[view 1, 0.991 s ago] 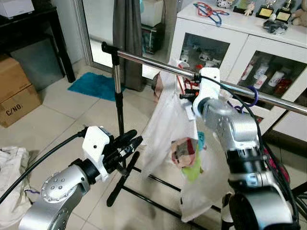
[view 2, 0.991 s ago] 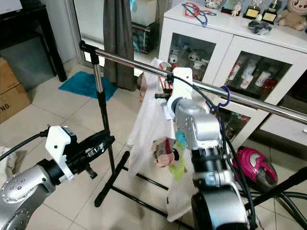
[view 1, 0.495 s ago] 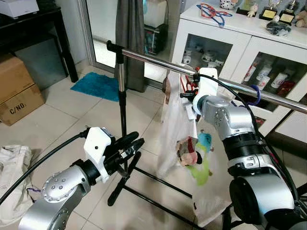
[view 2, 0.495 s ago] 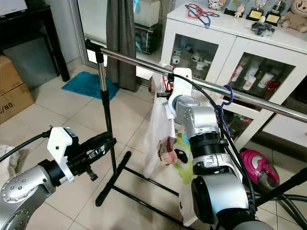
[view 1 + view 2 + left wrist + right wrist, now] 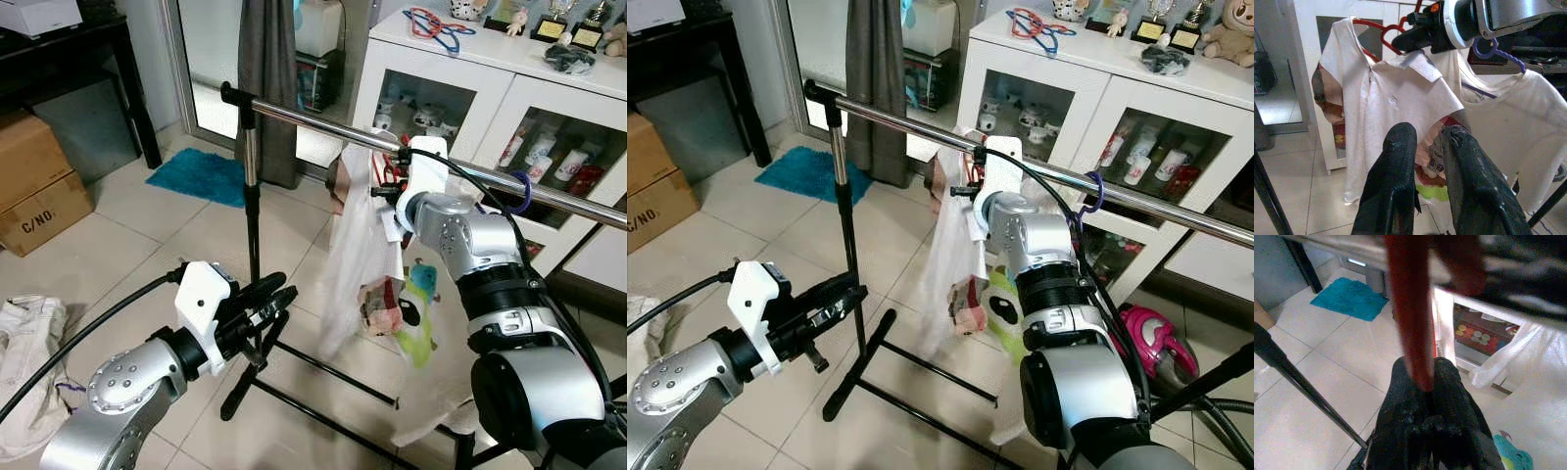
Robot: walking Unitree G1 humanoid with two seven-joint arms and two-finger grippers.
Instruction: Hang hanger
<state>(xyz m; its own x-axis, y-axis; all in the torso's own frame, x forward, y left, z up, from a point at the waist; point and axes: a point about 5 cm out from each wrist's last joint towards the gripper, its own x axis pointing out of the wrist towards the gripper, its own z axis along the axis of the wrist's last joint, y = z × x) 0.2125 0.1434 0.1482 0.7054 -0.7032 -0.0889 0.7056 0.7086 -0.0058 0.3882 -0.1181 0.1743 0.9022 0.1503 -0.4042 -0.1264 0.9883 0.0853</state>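
Nearest, the left claw [image 5: 276,294] hangs low in front of the rack's black stand. Its two black fingers sit almost together and hold nothing.

Further back, the right claw [image 5: 1411,38] is up at the long shiny metal rail [image 5: 313,118]. Its fingers are squeezed tight on the red plastic hanger [image 5: 1409,318]. A white short-sleeved shirt with a picture on it [image 5: 1396,107] hangs from that hanger and droops down below the rail.

I think the hanging step is under way. The red hook is right at the rail, but I cannot tell if it sits over it yet. Next, the hook should rest on the rail, and then the right claw can let go.

Far on the left, a brown cardboard box [image 5: 44,211] on the floor reads "C/NO."
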